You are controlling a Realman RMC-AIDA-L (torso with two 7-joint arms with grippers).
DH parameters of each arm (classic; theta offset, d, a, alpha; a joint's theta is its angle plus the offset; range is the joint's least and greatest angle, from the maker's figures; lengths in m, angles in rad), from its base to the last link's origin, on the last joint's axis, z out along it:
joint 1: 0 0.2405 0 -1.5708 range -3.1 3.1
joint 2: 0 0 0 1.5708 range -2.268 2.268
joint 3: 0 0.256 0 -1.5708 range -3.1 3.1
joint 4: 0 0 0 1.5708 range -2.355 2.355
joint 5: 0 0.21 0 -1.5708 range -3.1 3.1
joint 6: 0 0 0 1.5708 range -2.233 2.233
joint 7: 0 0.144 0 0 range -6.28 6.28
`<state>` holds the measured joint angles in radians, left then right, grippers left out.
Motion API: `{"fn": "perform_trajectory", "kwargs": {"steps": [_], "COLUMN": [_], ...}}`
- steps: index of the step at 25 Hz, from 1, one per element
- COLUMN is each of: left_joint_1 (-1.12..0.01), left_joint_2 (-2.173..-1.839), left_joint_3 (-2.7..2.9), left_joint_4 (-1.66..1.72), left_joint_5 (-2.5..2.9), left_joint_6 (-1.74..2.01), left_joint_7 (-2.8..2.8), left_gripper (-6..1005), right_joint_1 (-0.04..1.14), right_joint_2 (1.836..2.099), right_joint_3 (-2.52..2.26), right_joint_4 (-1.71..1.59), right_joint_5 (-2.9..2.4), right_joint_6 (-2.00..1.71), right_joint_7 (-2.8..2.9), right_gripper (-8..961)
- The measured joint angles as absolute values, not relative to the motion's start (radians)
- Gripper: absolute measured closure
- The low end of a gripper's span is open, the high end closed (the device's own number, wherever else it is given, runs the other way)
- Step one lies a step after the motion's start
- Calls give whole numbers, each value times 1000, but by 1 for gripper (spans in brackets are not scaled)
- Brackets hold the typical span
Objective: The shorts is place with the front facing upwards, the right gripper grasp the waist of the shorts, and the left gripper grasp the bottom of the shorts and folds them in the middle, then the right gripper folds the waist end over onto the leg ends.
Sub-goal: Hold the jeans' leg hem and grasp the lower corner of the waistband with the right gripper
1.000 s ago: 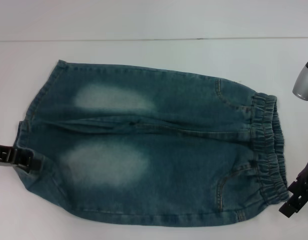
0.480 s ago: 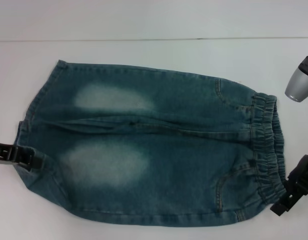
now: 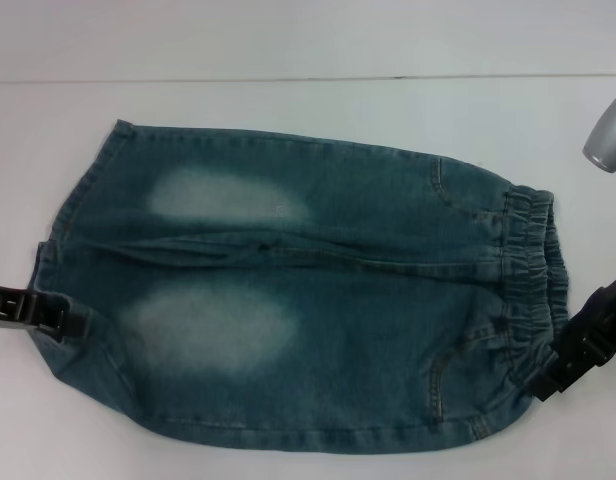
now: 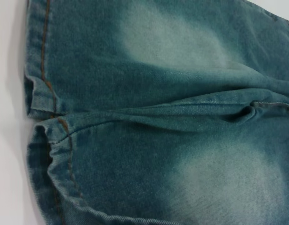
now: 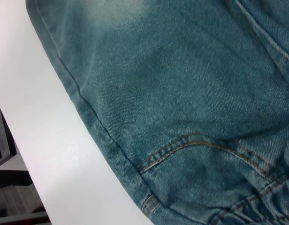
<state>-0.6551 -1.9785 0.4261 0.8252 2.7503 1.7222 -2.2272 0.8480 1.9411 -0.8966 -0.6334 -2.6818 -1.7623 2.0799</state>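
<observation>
Reaching in low from the left edge of the head view, left tool sits at the leg ends, touching the denim; from lower right, right tool meets the waist; cannot tell how far either is open or whether it grips cloth; shorts lie flat on the white surface, front up, waist at frame right, hems left.
</observation>
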Motion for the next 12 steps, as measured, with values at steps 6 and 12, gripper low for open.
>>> {"fn": "perform_trajectory", "kwargs": {"steps": [6, 12], "left_joint_1": [-655, -654], "left_joint_2": [-1978, -1977], "left_joint_3": [424, 423], "left_joint_4": [825, 825], "left_joint_5": [2750, 2750], "left_joint_6": [1723, 1723], "left_joint_7": [-2227, -2227], "left_gripper": [919, 916], "right_joint_1": [846, 846], "right_joint_2": [1943, 1942], "right_joint_3": [-897, -897], "right_joint_4": [-634, -634], "right_joint_5": [-2682, -2686], "right_joint_6": [-1771, -1769], "right_joint_7": [2060, 2060], "right_gripper": [336, 552]}}
